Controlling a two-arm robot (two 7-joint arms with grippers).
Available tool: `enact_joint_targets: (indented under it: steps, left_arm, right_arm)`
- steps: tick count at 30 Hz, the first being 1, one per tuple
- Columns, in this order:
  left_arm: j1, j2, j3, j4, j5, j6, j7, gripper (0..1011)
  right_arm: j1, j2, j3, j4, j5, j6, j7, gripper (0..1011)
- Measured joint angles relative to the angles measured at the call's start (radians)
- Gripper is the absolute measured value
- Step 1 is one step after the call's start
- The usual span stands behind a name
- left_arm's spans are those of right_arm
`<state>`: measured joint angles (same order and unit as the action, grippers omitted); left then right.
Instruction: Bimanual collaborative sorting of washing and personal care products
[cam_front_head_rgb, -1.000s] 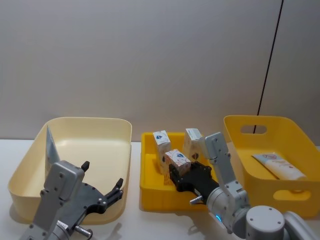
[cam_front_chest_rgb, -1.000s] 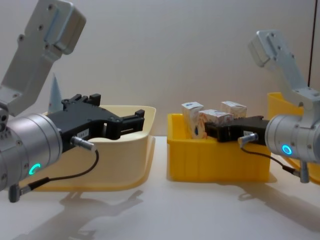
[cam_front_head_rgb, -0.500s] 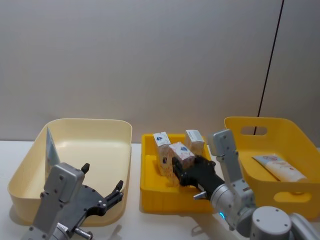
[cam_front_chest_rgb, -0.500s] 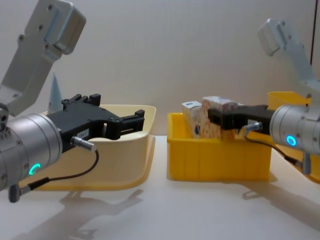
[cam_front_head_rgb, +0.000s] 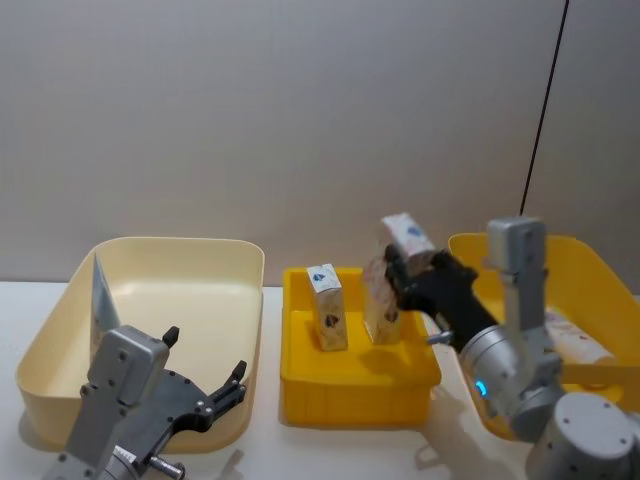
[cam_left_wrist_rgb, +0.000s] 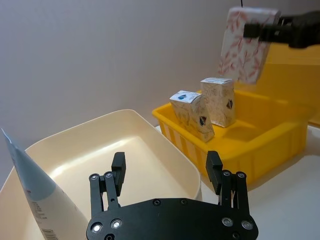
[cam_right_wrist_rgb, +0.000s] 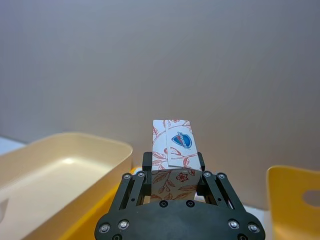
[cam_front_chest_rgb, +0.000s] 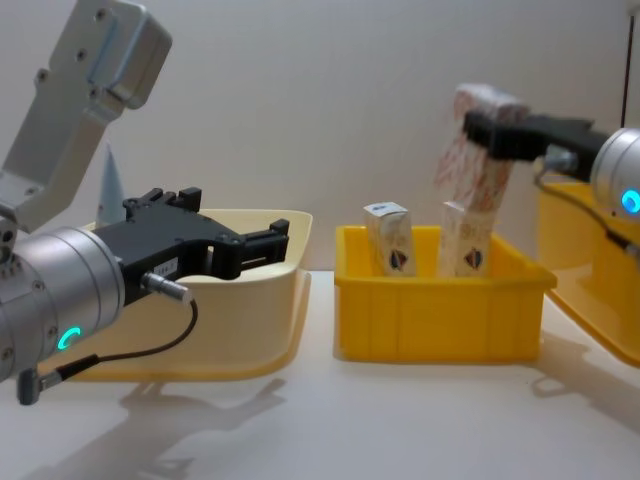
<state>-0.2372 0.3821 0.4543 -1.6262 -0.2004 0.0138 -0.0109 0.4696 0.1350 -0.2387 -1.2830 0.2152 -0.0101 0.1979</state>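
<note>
My right gripper (cam_front_head_rgb: 412, 262) is shut on a small white carton with an orange pattern and a blue logo (cam_front_head_rgb: 405, 232), holding it tilted in the air above the right side of the small yellow bin (cam_front_head_rgb: 355, 385). The held carton (cam_right_wrist_rgb: 172, 140) sits between the fingers in the right wrist view. Two more cartons (cam_front_head_rgb: 327, 305) (cam_front_head_rgb: 381, 300) stand upright inside that bin. A light-blue tube (cam_front_head_rgb: 100, 295) leans in the left corner of the cream bin (cam_front_head_rgb: 235, 300). My left gripper (cam_front_head_rgb: 205, 352) hovers open and empty at the cream bin's near edge.
A larger yellow bin (cam_front_head_rgb: 560, 250) stands at the right with a white tube (cam_front_head_rgb: 575, 340) lying in it. Bare white table lies in front of the bins. A grey wall rises close behind them.
My right gripper has lifted the carton up out of the small yellow bin and carried it rightward. The left arm has not moved.
</note>
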Motion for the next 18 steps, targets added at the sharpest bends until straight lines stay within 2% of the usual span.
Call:
enact_joint_targets:
  steps: [5, 8, 9, 11, 18]
  left_arm:
    - [0.000, 0.000, 0.000, 0.000, 0.000, 0.000, 0.000, 1001]
    - [0.000, 0.000, 0.000, 0.000, 0.000, 0.000, 0.000, 1002]
    - [0.000, 0.000, 0.000, 0.000, 0.000, 0.000, 0.000, 1002]
    - [0.000, 0.000, 0.000, 0.000, 0.000, 0.000, 0.000, 1002]
    - [0.000, 0.000, 0.000, 0.000, 0.000, 0.000, 0.000, 1002]
  right_arm:
    - [-0.009, 0.001, 0.043, -0.039, 0.016, -0.033, -0.016, 448]
    - [-0.021, 0.004, 0.081, -0.074, 0.026, -0.056, -0.036, 448]
    - [-0.021, 0.004, 0.081, -0.074, 0.026, -0.056, -0.036, 446]
    - [-0.033, 0.007, 0.111, -0.102, 0.030, -0.068, -0.054, 446]
    - [-0.065, 0.015, 0.172, -0.164, 0.030, -0.078, -0.105, 448]
